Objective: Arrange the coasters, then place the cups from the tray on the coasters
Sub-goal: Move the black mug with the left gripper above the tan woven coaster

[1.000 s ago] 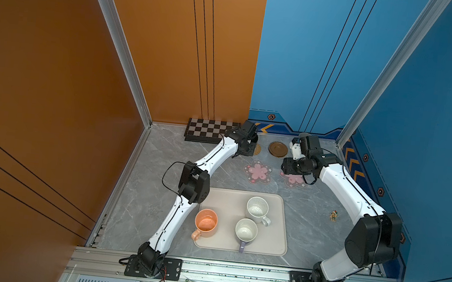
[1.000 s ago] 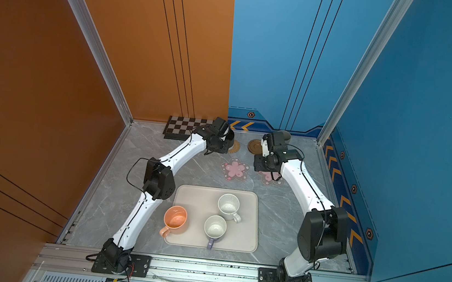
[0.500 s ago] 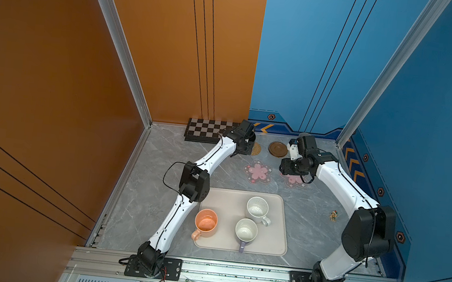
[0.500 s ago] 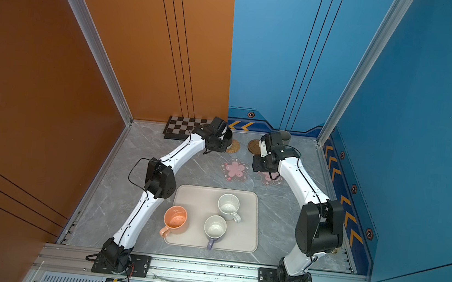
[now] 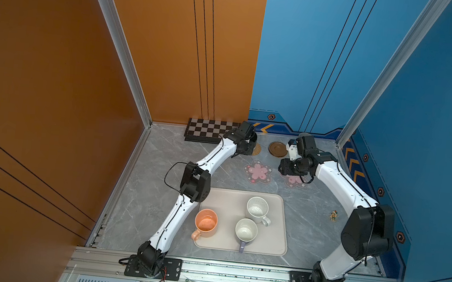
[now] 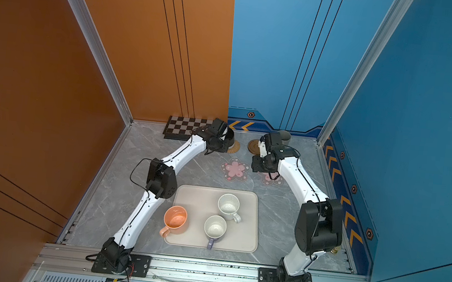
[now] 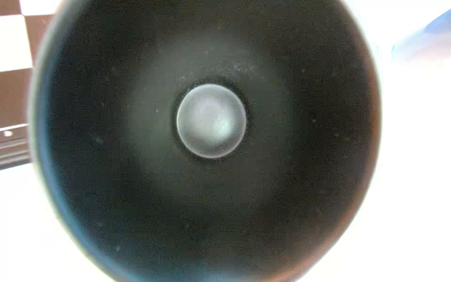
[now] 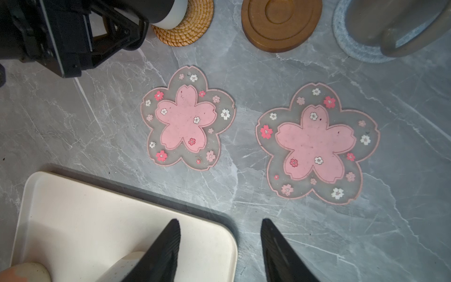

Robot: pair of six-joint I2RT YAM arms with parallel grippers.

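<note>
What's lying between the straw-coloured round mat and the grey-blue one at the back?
The round dark wooden coaster, with nothing on it, lies between the rattan coaster and the grey-blue coaster. The right wrist view shows it best.

I see a smooth grey-veined stone-look worktop (image 8: 73, 122), a woven rattan coaster (image 8: 192, 29), a smooth wooden coaster (image 8: 280, 24) and a matt cream tray (image 8: 73, 219).

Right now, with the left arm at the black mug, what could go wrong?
1. The black mug looks off-centre on the rattan coaster; once released it could sit tilted or slide off.
2. The left elbow hangs by the tray corner near the orange mug; pulling back could bump it.
3. The right gripper is open beside a pink coaster; a sweep toward the tray might drag it.
</note>
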